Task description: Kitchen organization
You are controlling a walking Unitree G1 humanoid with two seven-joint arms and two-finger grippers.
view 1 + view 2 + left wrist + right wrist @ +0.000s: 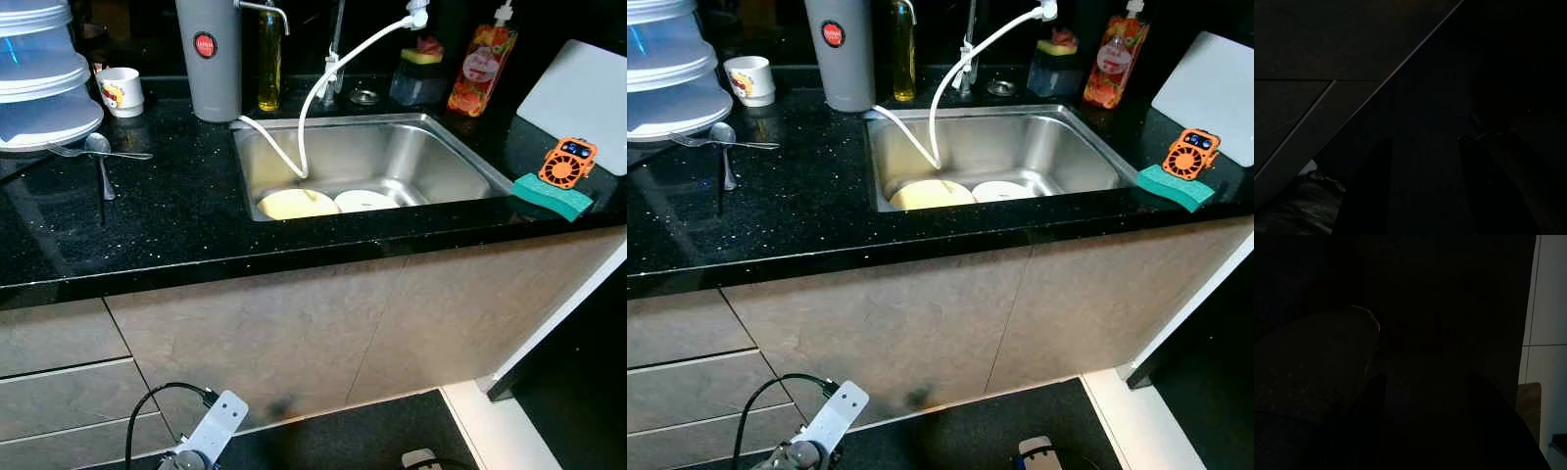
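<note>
Two pale round plates lie side by side in the steel sink, set into a black speckled counter. A white hose hangs from the tap into the sink. On the counter's left lie a spoon and a fork, beside a mug. My left arm hangs low before the cabinet. In the dark left wrist view, my left gripper is open over the floor. My right gripper hangs idle in shade, fingers apart with nothing between them.
A grey canister, an oil bottle and a red soap bottle stand behind the sink. Stacked plastic containers fill the far left. A green sponge, an orange gadget and a white board sit at right.
</note>
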